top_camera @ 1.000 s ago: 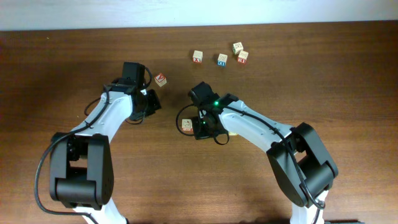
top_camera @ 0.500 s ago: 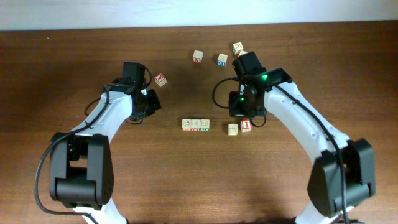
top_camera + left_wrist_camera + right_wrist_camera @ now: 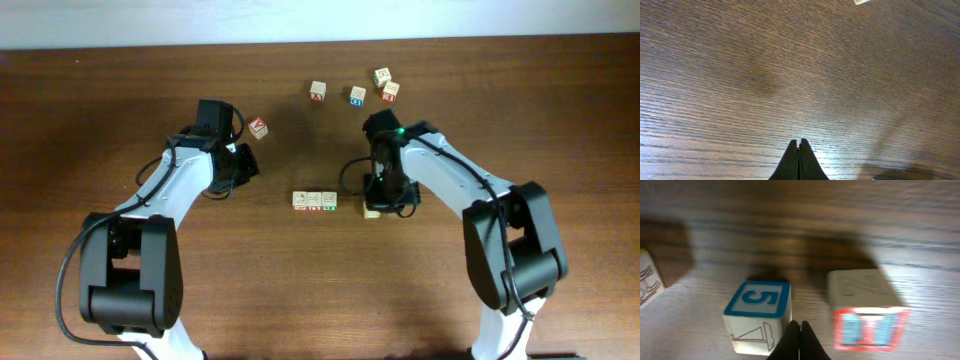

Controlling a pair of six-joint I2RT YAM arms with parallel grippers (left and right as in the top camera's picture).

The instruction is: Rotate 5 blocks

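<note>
Three blocks stand in a row [image 3: 314, 201] at the table's middle. Another pale block [image 3: 372, 210] lies just right of the row, half under my right gripper [image 3: 386, 194]. One more block [image 3: 259, 128] sits alone, back left. In the right wrist view the right gripper [image 3: 800, 325] is shut on nothing, its tips between a blue "5" cube [image 3: 758, 315] and a blurred red-bordered cube [image 3: 867, 314]. My left gripper [image 3: 246, 164] is shut and empty over bare wood [image 3: 799, 143].
Several more cubes lie at the back: a pale one [image 3: 318, 91], a blue-lettered one [image 3: 357, 95], a pale one [image 3: 382, 76] and a red-faced one [image 3: 390, 92]. A cube's edge [image 3: 647, 280] shows at the right wrist view's left border.
The right arm rose from over the row to above the two cubes just right of it, then came down, hiding the red-faced cube beside the pale one. The left arm has not moved.
</note>
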